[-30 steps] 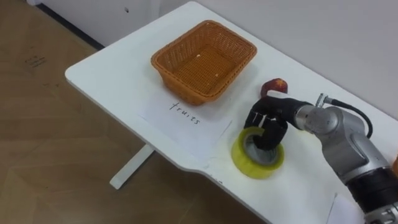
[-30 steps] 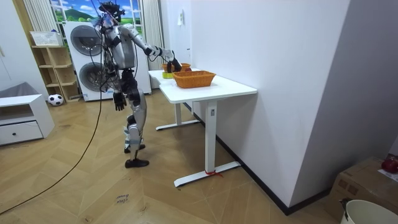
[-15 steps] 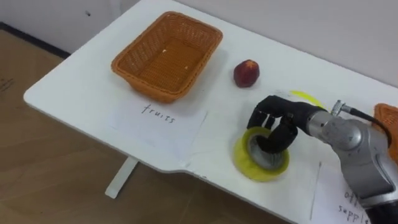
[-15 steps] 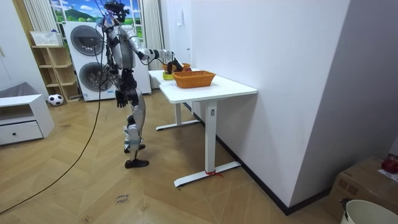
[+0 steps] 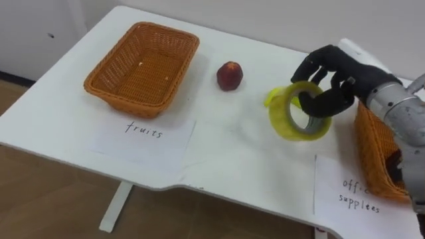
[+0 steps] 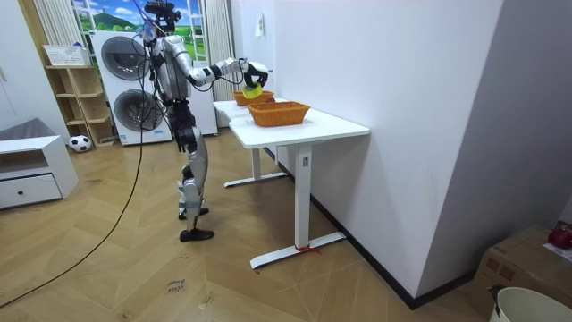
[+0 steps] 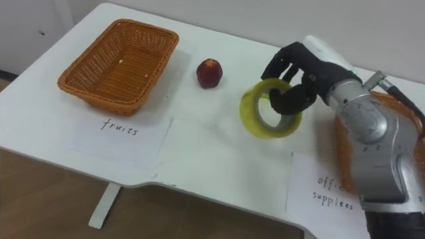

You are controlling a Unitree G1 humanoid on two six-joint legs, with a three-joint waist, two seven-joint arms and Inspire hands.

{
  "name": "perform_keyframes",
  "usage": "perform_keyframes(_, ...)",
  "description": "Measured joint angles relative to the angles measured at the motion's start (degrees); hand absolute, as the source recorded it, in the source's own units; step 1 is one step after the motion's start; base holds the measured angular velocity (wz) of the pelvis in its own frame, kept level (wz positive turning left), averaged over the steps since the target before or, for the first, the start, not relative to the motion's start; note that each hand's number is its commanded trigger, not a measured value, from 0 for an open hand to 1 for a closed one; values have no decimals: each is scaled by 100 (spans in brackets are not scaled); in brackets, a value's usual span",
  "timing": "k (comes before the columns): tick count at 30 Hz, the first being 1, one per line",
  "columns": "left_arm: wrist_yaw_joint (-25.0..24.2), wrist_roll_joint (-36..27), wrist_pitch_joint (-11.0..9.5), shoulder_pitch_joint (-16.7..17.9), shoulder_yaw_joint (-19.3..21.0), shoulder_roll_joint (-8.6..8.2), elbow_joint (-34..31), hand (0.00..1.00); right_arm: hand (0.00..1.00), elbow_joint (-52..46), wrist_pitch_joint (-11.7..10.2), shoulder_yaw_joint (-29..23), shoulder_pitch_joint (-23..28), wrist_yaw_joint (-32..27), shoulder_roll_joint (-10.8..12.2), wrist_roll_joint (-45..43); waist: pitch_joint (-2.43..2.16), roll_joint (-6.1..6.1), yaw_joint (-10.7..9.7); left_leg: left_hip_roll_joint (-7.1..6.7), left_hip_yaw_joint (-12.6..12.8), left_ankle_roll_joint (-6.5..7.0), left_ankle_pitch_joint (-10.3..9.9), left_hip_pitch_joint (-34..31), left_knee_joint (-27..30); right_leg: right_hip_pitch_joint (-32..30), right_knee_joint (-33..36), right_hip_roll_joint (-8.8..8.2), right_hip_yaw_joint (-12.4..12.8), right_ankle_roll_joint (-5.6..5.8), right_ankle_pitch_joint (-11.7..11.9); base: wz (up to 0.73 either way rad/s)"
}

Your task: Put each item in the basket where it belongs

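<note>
left sheet by left basket: "fruits" | right sheet by right basket: "office supplies"

- Both eye views sat up on the robot's head, looking steeply down at the white table from close in, the right one just a touch off to the side.
- Room view stood a few metres off, facing the robot side-on, with the washing machines behind it.
- All three shared the tabletop and its orange baskets.
</note>
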Motion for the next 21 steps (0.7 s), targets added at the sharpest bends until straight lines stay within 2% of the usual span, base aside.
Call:
perform_keyframes(5,-47,-40,-2,90,-7,1,-91,0,100,7,-5,-58,1,-223,0,37,-1,-2,-162,1,27,2,1,13,14,-43,-2,2,39,0,0,-3)
perform_keyframes(9,-35,-213,-22,108,-11,2,-159,0,100,21,-7,-291,0,-477,-3,378,12,16,-268,-4,30,2,2,25,12,-46,-4,5,169,0,0,-1)
perform_keyframes(14,-34,-256,-24,105,4,-14,-180,0,100,56,-25,-670,1,-775,-3,601,24,34,-294,-1,92,2,2,10,9,-93,-4,3,175,0,0,-6)
perform_keyframes(18,-48,-366,-31,139,23,-26,-227,0,100,58,-77,-843,2,-1092,-3,842,24,36,-408,1,128,2,2,21,8,-91,-4,3,176,1,0,-2)
perform_keyframes(21,-79,-377,-53,151,169,-42,-224,0,100,137,-88,-961,5,-1272,-16,1131,16,16,-438,5,140,2,1,25,2,-89,-3,4,160,0,0,-2)
